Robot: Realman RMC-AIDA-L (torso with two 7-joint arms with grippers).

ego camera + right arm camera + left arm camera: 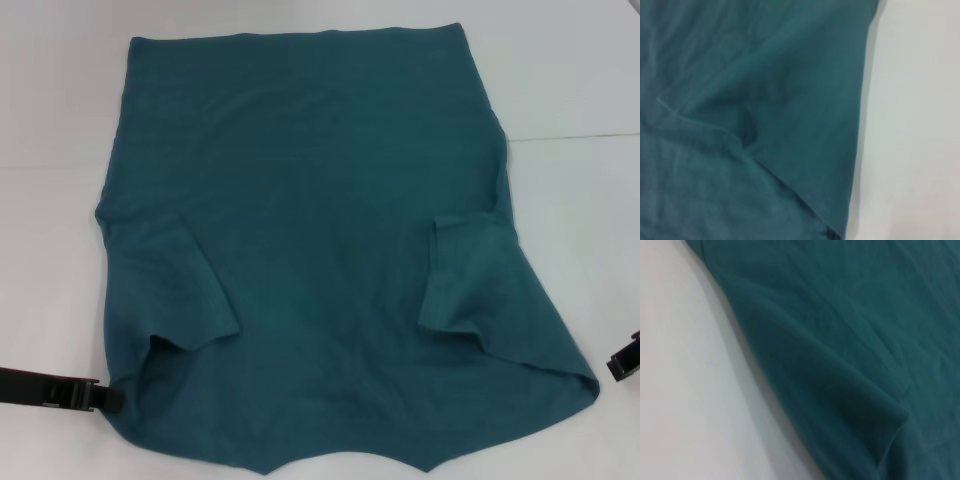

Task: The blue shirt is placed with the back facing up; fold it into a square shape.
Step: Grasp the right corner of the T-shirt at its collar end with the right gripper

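Observation:
The blue shirt [310,230] lies flat on the white table [50,120], hem at the far side and shoulders at the near edge. Both short sleeves are folded inward onto the body, one on the left [175,290] and one on the right [470,285]. My left gripper [105,397] lies low at the near left, its tip at the shirt's near left edge. My right gripper [622,362] shows only at the right border, a little apart from the shirt's near right corner. The left wrist view shows a folded shirt edge [840,365]. The right wrist view shows the shirt's side edge [765,100].
Bare white table surrounds the shirt on the left, far side and right; it also shows in the left wrist view [685,390] and the right wrist view [915,125]. A faint seam line [575,135] crosses the table at the right.

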